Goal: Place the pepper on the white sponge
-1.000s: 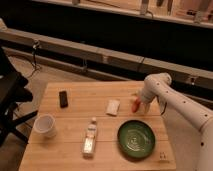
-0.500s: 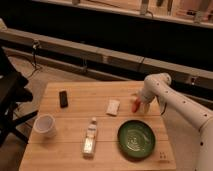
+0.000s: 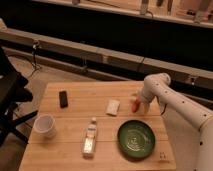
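Note:
A small red-orange pepper [image 3: 134, 105] is at the right side of the wooden table [image 3: 75, 112], right at the tip of my gripper [image 3: 136, 104], which reaches down from the white arm [image 3: 167, 97] on the right. The white sponge [image 3: 113, 107] lies flat on the table a short way left of the pepper, apart from it. The gripper hides part of the pepper.
A green plate [image 3: 136, 139] sits at the front right. A clear bottle [image 3: 90, 136] lies at the front middle. A white cup [image 3: 44, 125] stands at the front left. A black rectangular object [image 3: 63, 98] lies at the back left. A dark chair [image 3: 10, 97] stands left of the table.

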Available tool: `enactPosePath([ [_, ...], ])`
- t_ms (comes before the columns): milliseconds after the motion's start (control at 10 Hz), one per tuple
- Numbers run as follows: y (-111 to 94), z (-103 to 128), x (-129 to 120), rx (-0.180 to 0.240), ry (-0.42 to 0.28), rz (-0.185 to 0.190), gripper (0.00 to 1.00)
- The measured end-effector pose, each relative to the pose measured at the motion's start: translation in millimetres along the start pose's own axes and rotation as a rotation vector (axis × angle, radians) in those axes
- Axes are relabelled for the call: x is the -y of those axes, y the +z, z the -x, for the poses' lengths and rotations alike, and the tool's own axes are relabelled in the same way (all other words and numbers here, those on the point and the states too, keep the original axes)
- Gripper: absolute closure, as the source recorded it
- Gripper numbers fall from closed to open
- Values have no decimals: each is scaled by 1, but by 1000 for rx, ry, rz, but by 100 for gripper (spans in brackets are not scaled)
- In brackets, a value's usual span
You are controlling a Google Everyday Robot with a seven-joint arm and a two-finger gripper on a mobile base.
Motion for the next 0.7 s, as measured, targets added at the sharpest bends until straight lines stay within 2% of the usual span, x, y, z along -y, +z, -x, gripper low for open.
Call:
enactPosePath([
  [200,5,5,1,-32,-32,35,20],
  [300,6,5,2,-39,-34,44,20],
  [500,13,0,1,-53,-13,87,23],
  [700,20,-8,4,-66,26,126,39],
])
